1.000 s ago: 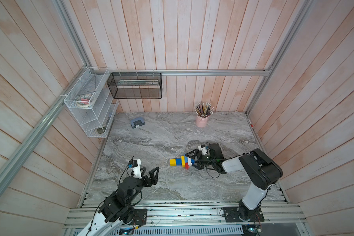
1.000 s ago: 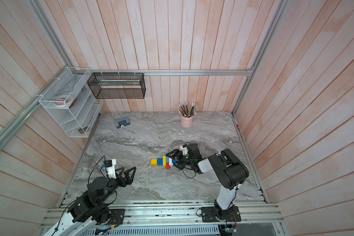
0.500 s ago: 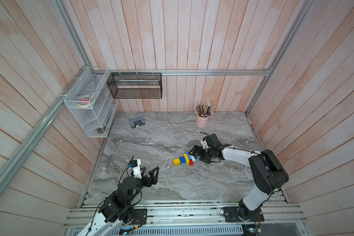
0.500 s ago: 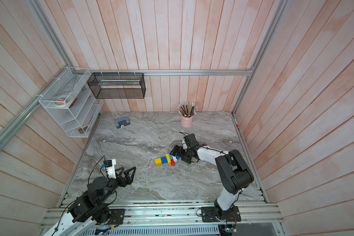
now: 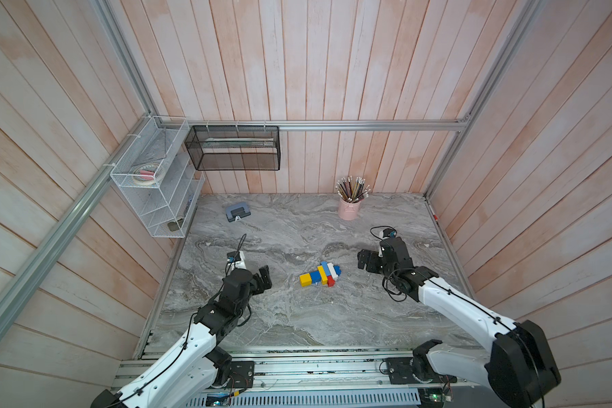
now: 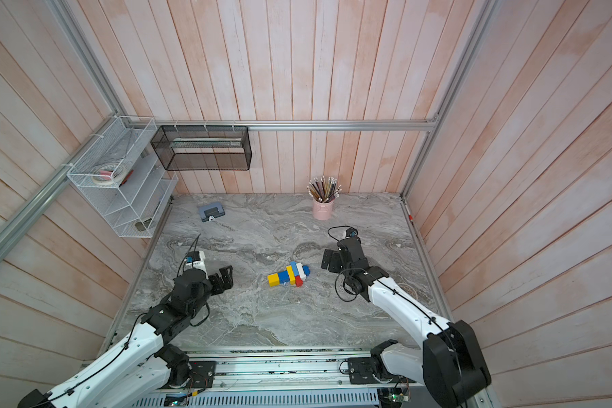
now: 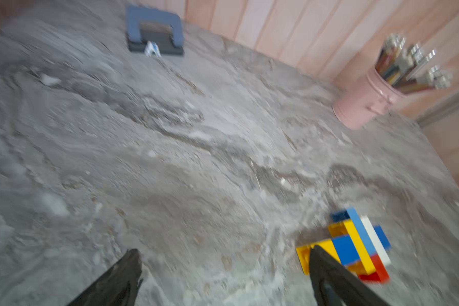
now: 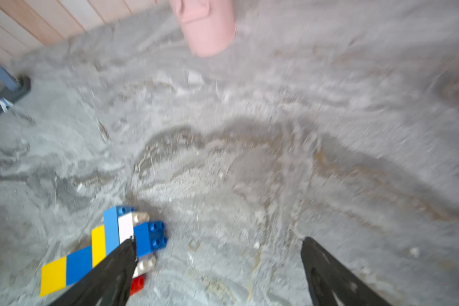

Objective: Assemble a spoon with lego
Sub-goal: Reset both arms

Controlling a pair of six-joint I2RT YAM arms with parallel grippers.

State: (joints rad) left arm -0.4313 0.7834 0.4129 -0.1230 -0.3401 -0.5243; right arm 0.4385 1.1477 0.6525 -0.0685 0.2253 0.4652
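The right claw [image 5: 365, 260] has let go of the spoon [image 5: 320, 279] and drawn back to the right of centre in both top views; its jaws stand wide apart and hold nothing, with bare table [image 5: 297, 318] between it and the spoon's broad end; the spoon lies flat just below the middle of the frame, handle pointing left, its yellow, blue, white and red pieces joined as one; this suggests the build is finished and the arm is clearing off; the left claw [image 5: 264, 279] has moved toward the back of the table, left of centre, spread open and empty, near the handle but not touching it. Further off, a pink cup of pencils [image 5: 348, 210] stands upper right of centre and a blue hole punch [image 5: 236, 213] lies upper left; a wire rack [image 5: 156, 197] and a mesh basket [image 5: 232, 148] hang on the walls; none of them crowds the spoon, and nothing blocks either arm's retreat.
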